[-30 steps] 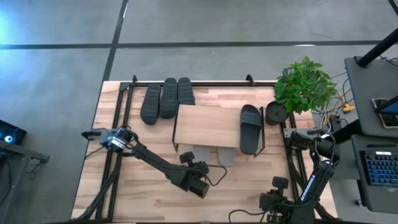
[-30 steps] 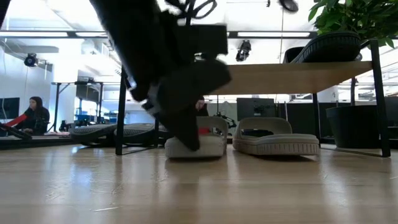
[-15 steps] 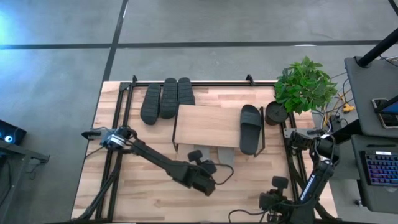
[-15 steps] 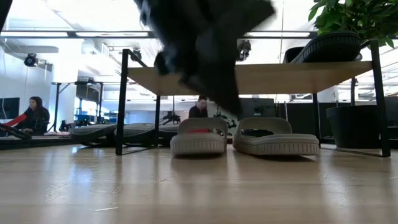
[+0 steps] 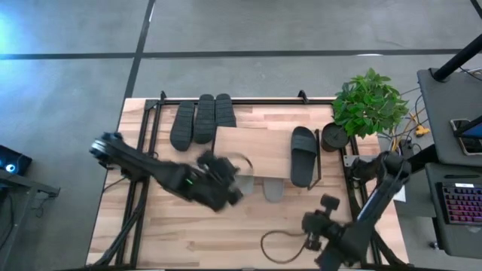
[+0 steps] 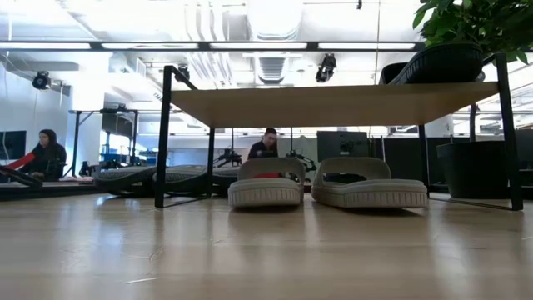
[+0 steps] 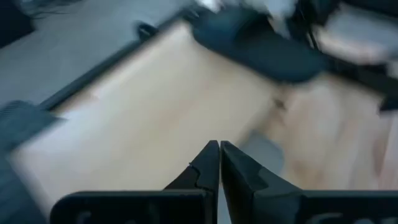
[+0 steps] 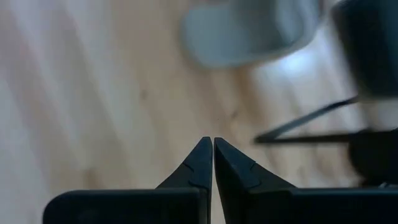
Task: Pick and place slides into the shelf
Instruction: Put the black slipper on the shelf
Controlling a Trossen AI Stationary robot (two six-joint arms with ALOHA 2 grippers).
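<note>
The shelf (image 5: 252, 150) stands mid-table, with one dark slide (image 5: 303, 154) on its wooden top board. Two light grey slides (image 6: 266, 187) (image 6: 371, 187) sit side by side on the table under that board, their ends poking out at the near edge (image 5: 273, 188). Three more dark slides (image 5: 204, 117) lie close together beyond the shelf's left far corner. My left gripper (image 5: 233, 181) is shut and empty, raised by the shelf's near left corner. My right gripper (image 5: 307, 224), also shut and empty, hovers near-right of the shelf. Neither arm appears in the low view.
A potted plant (image 5: 367, 104) and a dark round pot (image 5: 334, 137) stand at the shelf's right end. A black cable loop (image 5: 279, 241) hangs from my right gripper over the table's near part. Black frame rails run along the table's left and far sides. People sit in the room behind.
My left gripper has risen out of the low view and swung from the open table near the shelf toward the left and far, up to the shelf's near left corner. My right arm has swung in from the near right corner toward the table's middle. The left light grey slide has shifted slightly right and further under the shelf; the other slides have not moved.
</note>
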